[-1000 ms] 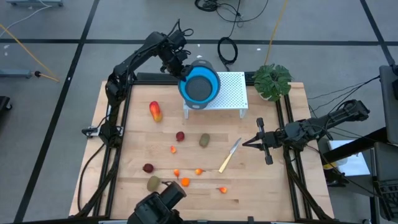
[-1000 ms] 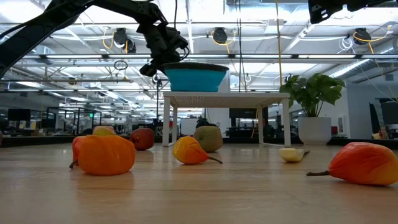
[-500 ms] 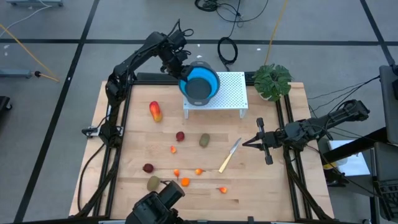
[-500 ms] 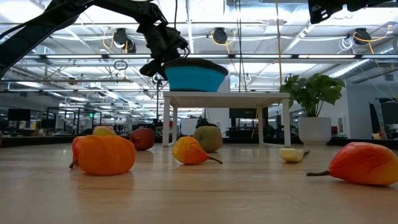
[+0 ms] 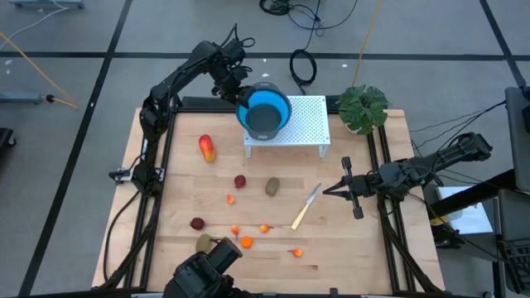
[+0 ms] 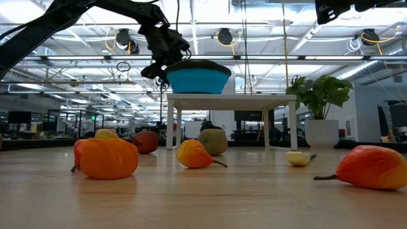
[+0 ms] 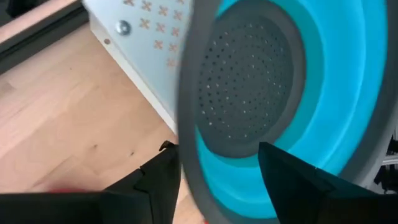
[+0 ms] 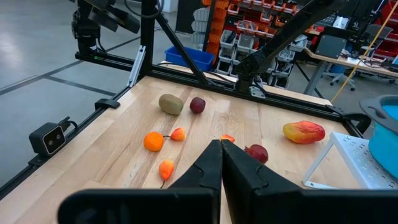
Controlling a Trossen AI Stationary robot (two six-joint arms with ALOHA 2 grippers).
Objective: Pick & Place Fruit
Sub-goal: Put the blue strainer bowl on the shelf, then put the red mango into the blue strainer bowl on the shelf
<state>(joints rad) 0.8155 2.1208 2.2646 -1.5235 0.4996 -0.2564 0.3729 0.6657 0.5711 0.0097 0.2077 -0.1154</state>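
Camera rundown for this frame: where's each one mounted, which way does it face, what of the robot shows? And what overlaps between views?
High: overhead, straight down on the table; both arms show.
Low: tabletop height, level across the fruit toward the white stand; left arm enters from above.
Left wrist: past the left gripper, fingers apart around the blue colander rim.
Right wrist: past the shut right gripper toward the fruit.
Shared: colander on the stand in high, low, left wrist; oblong red-yellow fruit in high and right wrist.
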